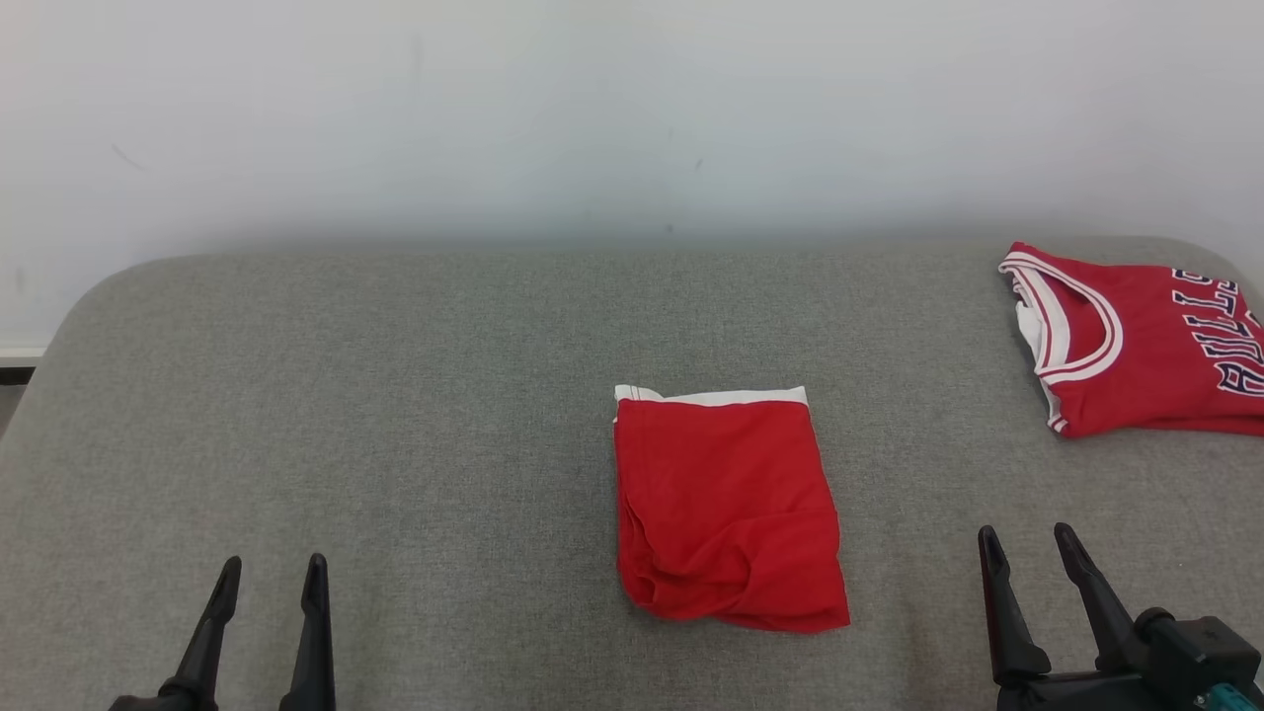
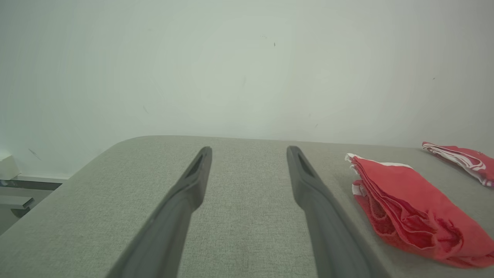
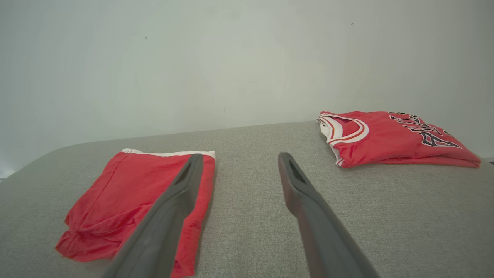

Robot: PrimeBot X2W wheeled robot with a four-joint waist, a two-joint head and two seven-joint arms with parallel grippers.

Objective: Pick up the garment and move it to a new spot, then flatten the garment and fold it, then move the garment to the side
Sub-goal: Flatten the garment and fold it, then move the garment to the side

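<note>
The garment [image 1: 726, 509] lies folded into a red rectangle with a white strip along its far edge, at the middle of the grey padded surface [image 1: 395, 395]. My left gripper [image 1: 272, 573] is open at the lower left, well apart from it, and its wrist view has the garment [image 2: 409, 204] off to the right of the open gripper [image 2: 250, 151]. At the lower right, just right of the garment's near corner, my right gripper [image 1: 1027, 538] is open and empty. In the right wrist view the open gripper [image 3: 240, 156] has its left finger crossing the garment's [image 3: 127, 193] right edge.
A second folded red jersey [image 1: 1145, 341] with striped white trim and black lettering lies at the far right edge of the surface, also seen as the jersey [image 3: 389, 137] ahead-right of the right gripper. A pale wall stands right behind the surface. The surface's corners are rounded.
</note>
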